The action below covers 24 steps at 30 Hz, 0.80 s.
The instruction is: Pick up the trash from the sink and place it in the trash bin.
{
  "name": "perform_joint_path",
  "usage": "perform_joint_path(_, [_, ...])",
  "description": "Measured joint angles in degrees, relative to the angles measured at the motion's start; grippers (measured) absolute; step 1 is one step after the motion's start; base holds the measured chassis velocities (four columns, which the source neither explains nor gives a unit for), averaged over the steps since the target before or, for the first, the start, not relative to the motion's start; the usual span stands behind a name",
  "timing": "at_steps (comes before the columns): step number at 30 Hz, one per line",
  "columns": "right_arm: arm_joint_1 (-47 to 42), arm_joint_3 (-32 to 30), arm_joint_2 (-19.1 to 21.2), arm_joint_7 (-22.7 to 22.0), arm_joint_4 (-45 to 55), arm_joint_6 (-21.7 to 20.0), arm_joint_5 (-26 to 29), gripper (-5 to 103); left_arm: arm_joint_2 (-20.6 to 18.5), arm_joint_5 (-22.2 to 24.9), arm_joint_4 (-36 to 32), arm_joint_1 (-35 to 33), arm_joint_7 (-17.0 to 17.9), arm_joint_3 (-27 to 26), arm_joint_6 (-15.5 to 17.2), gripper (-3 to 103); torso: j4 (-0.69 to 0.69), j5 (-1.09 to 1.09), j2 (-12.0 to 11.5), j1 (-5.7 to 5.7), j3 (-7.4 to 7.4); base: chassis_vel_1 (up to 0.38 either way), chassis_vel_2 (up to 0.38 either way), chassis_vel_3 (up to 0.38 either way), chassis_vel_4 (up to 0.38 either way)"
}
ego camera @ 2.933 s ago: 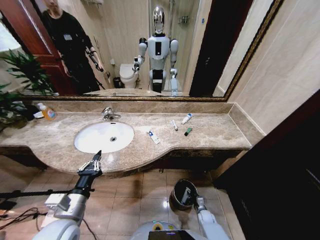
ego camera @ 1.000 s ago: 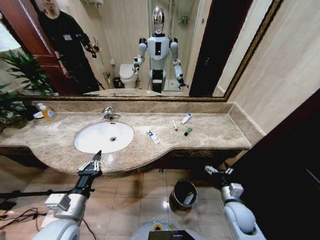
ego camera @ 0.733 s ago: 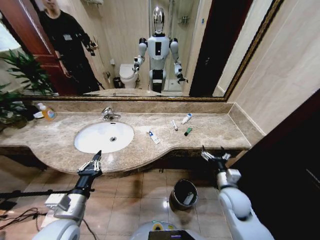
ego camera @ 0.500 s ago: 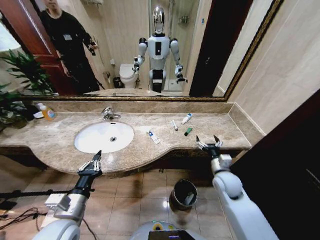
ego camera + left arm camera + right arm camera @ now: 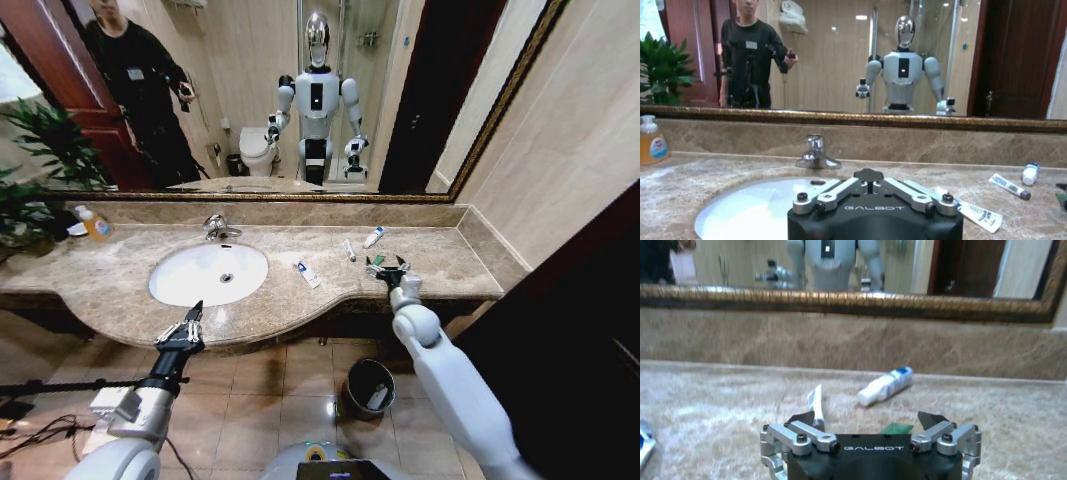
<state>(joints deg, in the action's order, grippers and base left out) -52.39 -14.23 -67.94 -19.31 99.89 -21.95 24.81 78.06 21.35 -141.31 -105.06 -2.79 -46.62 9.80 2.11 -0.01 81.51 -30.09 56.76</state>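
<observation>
- My right gripper [image 5: 386, 266] is stretched out over the marble counter [image 5: 120, 285], at its right half, hovering right at the small dark green tube [image 5: 894, 428]. My fingers are spread wide and hold nothing.
- From my right wrist, the green tube lies on the counter in the gap between my two open fingertips, partly hidden behind the gripper body.
- Just beyond it, toward the back wall, lies a slim white tube [image 5: 348, 250], and further toward the back right a stubby white tube with a white cap and a blue tail end. The two lie apart from each other.
- A flat white sachet with blue print [image 5: 307, 273] rests on the counter between the basin and my right gripper, just beside the basin's right rim.
- The white oval sink [image 5: 208, 274] sits in the left half of the counter, with the chrome tap [image 5: 216, 228] at its back edge. I see no trash inside the bowl.
- My left gripper [image 5: 182, 331] is parked at the counter's front edge, just in front of the sink; its fingers are closed and empty.
- The dark metal trash bin [image 5: 368, 386] stands on the tiled floor below the counter's front edge, under my right arm, with something pale lying inside it.
- A yellow-orange soap bottle [image 5: 94, 224] stands at the counter's back left corner.
</observation>
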Motion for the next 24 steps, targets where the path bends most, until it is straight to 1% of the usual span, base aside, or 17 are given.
perform_joint_path(2, [1.3, 0.9, -0.2, -0.7, -1.5, -1.8, 0.5, 100, 0.0, 0.0, 0.0, 0.0, 0.0, 0.0, 0.0, 0, 0.0, 0.0, 0.0, 0.0, 0.0, 0.0, 0.0, 0.0, 0.0])
perform_joint_path(7, [2.8, 1.8, -0.5, -1.5, -3.0, -3.5, 3.2, 100, 0.0, 0.0, 0.0, 0.0, 0.0, 0.0, 0.0, 0, 0.0, 0.0, 0.0, 0.0, 0.0, 0.0, 0.0, 0.0, 0.0])
perform_joint_path(9, [3.3, 2.0, -0.7, -1.8, -3.2, -4.9, 5.3, 100, 0.0, 0.0, 0.0, 0.0, 0.0, 0.0, 0.0, 0, 0.0, 0.0, 0.0, 0.0, -0.01, 0.0, 0.0, 0.0, 0.0])
perform_joint_path(12, [3.5, 2.1, -0.8, -2.0, -3.5, -5.5, 6.0, 101, 0.0, 0.0, 0.0, 0.0, 0.0, 0.0, 0.0, 0, 0.0, 0.0, 0.0, 0.0, -0.01, 0.0, 0.0, 0.0, 0.0])
perform_joint_path(13, [3.5, 2.1, -0.9, -2.0, -3.7, -5.5, 6.1, 97, 0.0, 0.0, 0.0, 0.0, 0.0, 0.0, 0.0, 0, 0.0, 0.0, 0.0, 0.0, -0.01, 0.0, 0.0, 0.0, 0.0])
perform_joint_path(14, [3.5, 2.1, -0.9, -2.0, -3.7, -5.5, 6.1, 97, 0.0, 0.0, 0.0, 0.0, 0.0, 0.0, 0.0, 0, 0.0, 0.0, 0.0, 0.0, -0.01, 0.0, 0.0, 0.0, 0.0])
perform_joint_path(16, [3.6, 2.1, -1.1, -2.0, -4.1, -5.6, 6.1, 90, 0.0, 0.0, 0.0, 0.0, 0.0, 0.0, 0.0, 0, 0.0, 0.0, 0.0, 0.0, -0.01, 0.0, 0.0, 0.0, 0.0])
perform_joint_path(18, [3.7, 2.1, -1.2, -2.0, -4.3, -5.6, 6.0, 90, 0.0, 0.0, 0.0, 0.0, 0.0, 0.0, 0.0, 0, 0.0, 0.0, 0.0, 0.0, -0.01, 0.0, 0.0, 0.0, 0.0])
perform_joint_path(19, [3.7, 2.1, -1.4, -2.0, -4.6, -5.6, 5.9, 79, 0.0, 0.0, 0.0, 0.0, 0.0, 0.0, 0.0, 0, 0.0, 0.01, 0.0, 0.0, -0.01, 0.0, 0.0, 0.0, 0.0])
perform_joint_path(21, [3.8, 2.1, -1.5, -2.0, -4.8, -5.6, 5.8, 79, 0.0, 0.0, 0.0, 0.0, 0.0, 0.0, 0.0, 0, 0.0, 0.01, 0.0, 0.0, -0.01, 0.0, 0.0, 0.0, 0.0])
perform_joint_path(24, [4.3, 2.2, -1.8, -2.8, -5.8, -4.9, 5.0, 63, 0.0, 0.0, 0.0, 0.0, 0.0, 0.0, 0.0, 0, 0.0, 0.0, 0.0, 0.01, -0.01, 0.0, 0.0, 0.0, 0.0])
